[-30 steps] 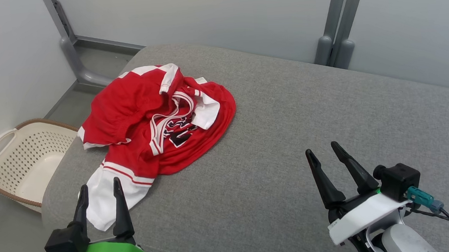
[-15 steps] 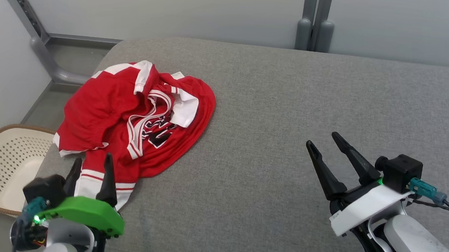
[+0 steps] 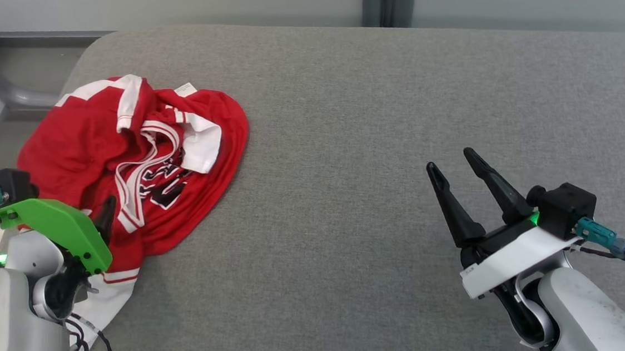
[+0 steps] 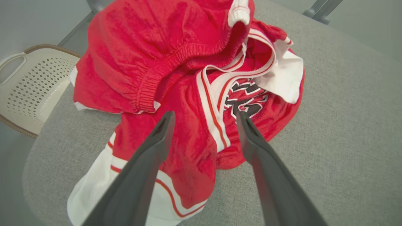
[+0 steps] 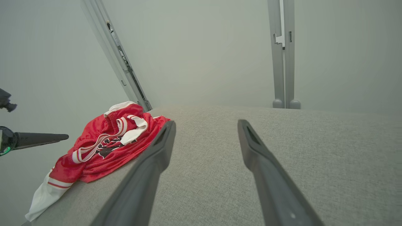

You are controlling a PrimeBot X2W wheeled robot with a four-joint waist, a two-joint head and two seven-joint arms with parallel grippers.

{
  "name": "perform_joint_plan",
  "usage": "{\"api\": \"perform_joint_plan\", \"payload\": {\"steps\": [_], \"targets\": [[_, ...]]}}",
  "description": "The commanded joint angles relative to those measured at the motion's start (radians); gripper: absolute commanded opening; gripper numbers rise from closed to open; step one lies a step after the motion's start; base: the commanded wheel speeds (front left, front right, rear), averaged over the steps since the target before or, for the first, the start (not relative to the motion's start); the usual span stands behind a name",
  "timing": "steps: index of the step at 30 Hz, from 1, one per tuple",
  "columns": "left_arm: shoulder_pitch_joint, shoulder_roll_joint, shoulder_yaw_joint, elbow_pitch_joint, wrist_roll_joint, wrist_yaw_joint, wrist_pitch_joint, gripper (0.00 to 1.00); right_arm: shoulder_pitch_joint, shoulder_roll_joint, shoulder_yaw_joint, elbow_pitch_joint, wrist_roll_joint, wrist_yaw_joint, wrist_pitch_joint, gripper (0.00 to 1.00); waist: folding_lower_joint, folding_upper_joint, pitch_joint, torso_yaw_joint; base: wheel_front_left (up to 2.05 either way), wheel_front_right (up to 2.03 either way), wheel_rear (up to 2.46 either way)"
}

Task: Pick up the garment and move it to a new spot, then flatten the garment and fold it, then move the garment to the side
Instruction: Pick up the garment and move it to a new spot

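1. At the far left, beside the end of the grey cushion (image 3: 343, 139), a cream perforated laundry basket (image 4: 31, 84) stands on the floor. The white hem of the red and white jersey (image 3: 82, 149) lies on that end of the cushion, so plan to lift inward, away from the basket. Otherwise the cloth may slide off.
2. Your left gripper (image 4: 204, 115) hovers just above the near side of the jersey, its fingers spread wide with nothing between them. Lower it straight down and close only once both fingers sink into the fabric.
3. The jersey lies crumpled at the left end of the cushion. An elastic band is folded on top and the lettered front is half buried. The striped trim lies between your left fingers, and that thick seam looks like the surest bite. Take several layers, because a single thin layer will probably slip as the heap unfurls.
4. The broad stretch of cushion to the right of the heap looks like the natural new spot. Lift high enough that the hem comes up off the cushion before you carry the jersey across.
5. Your right gripper (image 3: 449, 159) hangs over the right part of the cushion, well apart from the jersey, fingers wide and holding nothing. Leave it there until the left arm has the cloth up.
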Motion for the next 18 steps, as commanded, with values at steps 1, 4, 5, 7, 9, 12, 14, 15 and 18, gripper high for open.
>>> {"api": "perform_joint_plan", "payload": {"steps": [1,4,5,7,9,12,14,15,18], "targets": [[-0.029,0.013,-0.004,0.026,-0.008,-0.003,0.022,1.0,-0.015,-0.009,-0.001,-0.004,0.003,0.0,-0.003,1.0,-0.0001,0.0,0.053,-0.059,0.0,0.0,0.0],[-0.063,0.029,-0.017,0.086,-0.037,-0.007,0.072,1.0,-0.028,-0.012,-0.002,-0.004,0.007,0.0,-0.003,1.0,-0.0001,0.0,0.064,-0.082,0.0,0.0,0.0],[-0.073,0.04,-0.022,0.107,-0.041,-0.008,0.086,1.0,-0.029,-0.012,-0.002,-0.003,0.008,0.0,-0.003,1.0,-0.0001,0.0,0.065,-0.09,0.0,0.0,0.0],[-0.085,0.054,-0.035,0.141,-0.052,-0.008,0.11,1.0,-0.034,-0.011,0.001,-0.002,0.01,0.0,-0.003,1.0,-0.0001,0.0,0.067,-0.103,0.0,0.0,0.0],[-0.094,0.06,-0.054,0.166,-0.052,-0.009,0.134,1.0,-0.039,-0.01,0.003,0.0,0.011,0.0,-0.003,1.0,-0.0001,0.0,0.067,-0.114,0.0,0.0,0.0],[-0.102,0.087,-0.085,0.204,-0.043,-0.009,0.153,1.0,-0.042,-0.008,0.006,0.003,0.013,0.0,-0.003,1.0,-0.0001,0.0,0.067,-0.125,0.0,0.0,0.0],[-0.108,0.094,-0.104,0.228,-0.029,-0.01,0.145,1.0,-0.044,-0.007,0.007,0.004,0.013,0.0,-0.003,1.0,-0.0001,0.0,0.068,-0.13,0.0,0.0,0.0],[-0.107,0.096,-0.112,0.241,-0.026,-0.01,0.146,1.0,-0.045,-0.006,0.008,0.005,0.014,0.0,-0.003,1.0,-0.0001,0.0,0.068,-0.132,0.0,0.0,0.0],[-0.112,0.118,-0.138,0.285,0.004,-0.008,0.133,0.78,-0.048,-0.005,0.011,0.008,0.015,0.0,-0.003,1.0,-0.0001,0.0,0.069,-0.138,0.0,0.0,0.0]]}}
